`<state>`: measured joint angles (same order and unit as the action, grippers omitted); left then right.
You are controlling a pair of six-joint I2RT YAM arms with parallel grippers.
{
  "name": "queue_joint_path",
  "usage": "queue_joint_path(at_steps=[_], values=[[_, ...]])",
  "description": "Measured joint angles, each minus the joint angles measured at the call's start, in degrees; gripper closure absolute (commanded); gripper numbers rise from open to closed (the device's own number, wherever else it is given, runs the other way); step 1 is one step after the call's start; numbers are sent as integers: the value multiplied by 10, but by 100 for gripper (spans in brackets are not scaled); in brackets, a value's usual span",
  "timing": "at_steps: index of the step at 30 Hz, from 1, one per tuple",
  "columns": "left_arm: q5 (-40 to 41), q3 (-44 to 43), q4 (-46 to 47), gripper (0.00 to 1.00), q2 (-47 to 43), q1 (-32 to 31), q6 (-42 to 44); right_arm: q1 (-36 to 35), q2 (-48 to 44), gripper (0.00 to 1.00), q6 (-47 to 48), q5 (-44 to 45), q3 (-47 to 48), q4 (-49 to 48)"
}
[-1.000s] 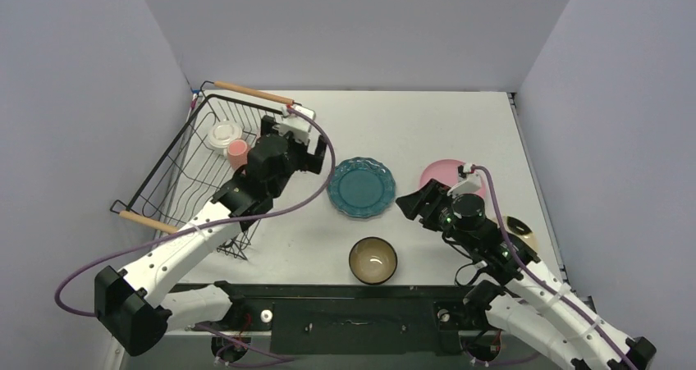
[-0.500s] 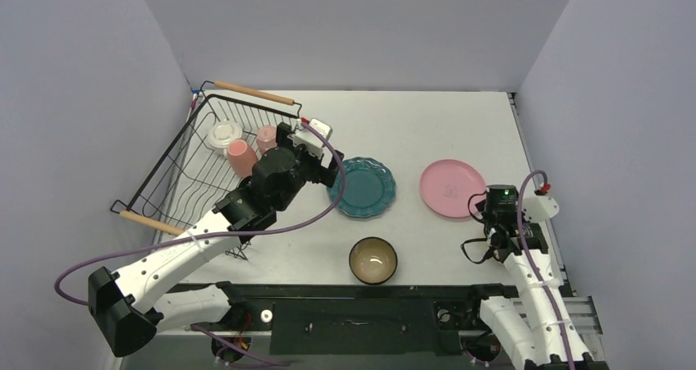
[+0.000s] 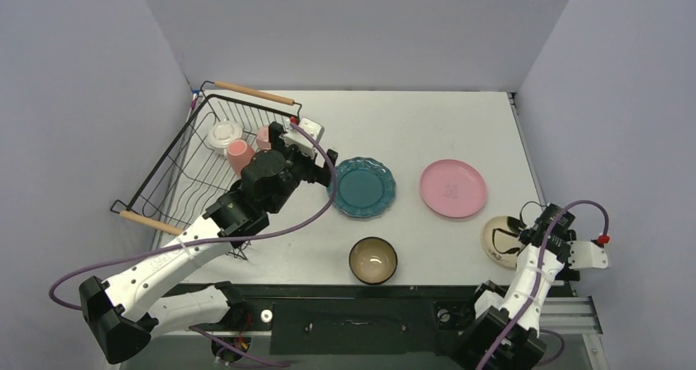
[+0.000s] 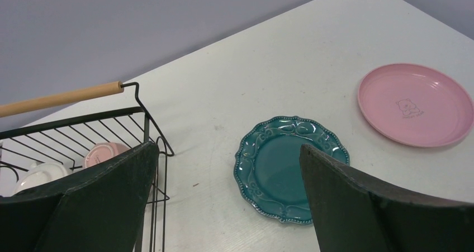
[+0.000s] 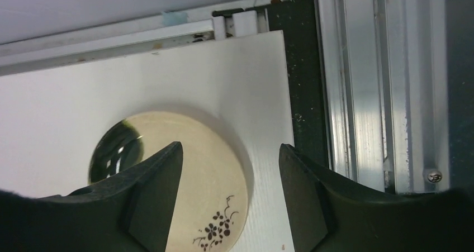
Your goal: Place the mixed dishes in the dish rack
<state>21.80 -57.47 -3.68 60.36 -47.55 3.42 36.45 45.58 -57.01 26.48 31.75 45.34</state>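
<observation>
Top external view: the only one that takes in the whole white table, both arms and every dish at once.
Dish rack: a black wire basket at the table's far left with a wooden rod handle at each end. The left wrist view catches only one corner and one handle.
Teal scalloped plate: flat on the table, just right of the rack.
Pink plate: flat, right of the teal one and apart from it. Only the left wrist view shows a small animal print at its centre.
Cream plate: flat at the near right corner. Only the right wrist view shows its dark flower sprig.
Dark bowl: upright by the front edge, cream inside, in neither wrist view.
White mug: inside the rack, toward its far end.
Pink mug: inside the rack, just beside the white one.
Second pink mug: inside the rack, by its right wall.
Left gripper: above the table between the rack and the teal plate, jaws spread wide and holding nothing.
Right gripper: over the cream plate's rim, jaws parted and clamping nothing. It is not touching the plate.
</observation>
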Motion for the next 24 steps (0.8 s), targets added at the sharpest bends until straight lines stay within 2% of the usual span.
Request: queue_joint_path(at_steps=[7, 9, 12, 16, 19, 24], values=[[-3, 0, 0, 4, -7, 0, -3, 109, 34, 40, 48, -118, -97, -90], [-6, 0, 0, 4, -7, 0, -5, 128, 37, 43, 68, -158, -114, -116], [-10, 0, 0, 3, -7, 0, -9, 146, 57, 53, 88, -180, -115, -129], [-10, 0, 0, 3, -6, 0, -12, 161, 85, 60, 104, -192, -106, -137], [-10, 0, 0, 4, -5, 0, -13, 165, 96, 60, 110, -198, -104, -143], [-11, 0, 0, 3, 0, 0, -13, 167, 95, 54, 118, -201, -103, -146]])
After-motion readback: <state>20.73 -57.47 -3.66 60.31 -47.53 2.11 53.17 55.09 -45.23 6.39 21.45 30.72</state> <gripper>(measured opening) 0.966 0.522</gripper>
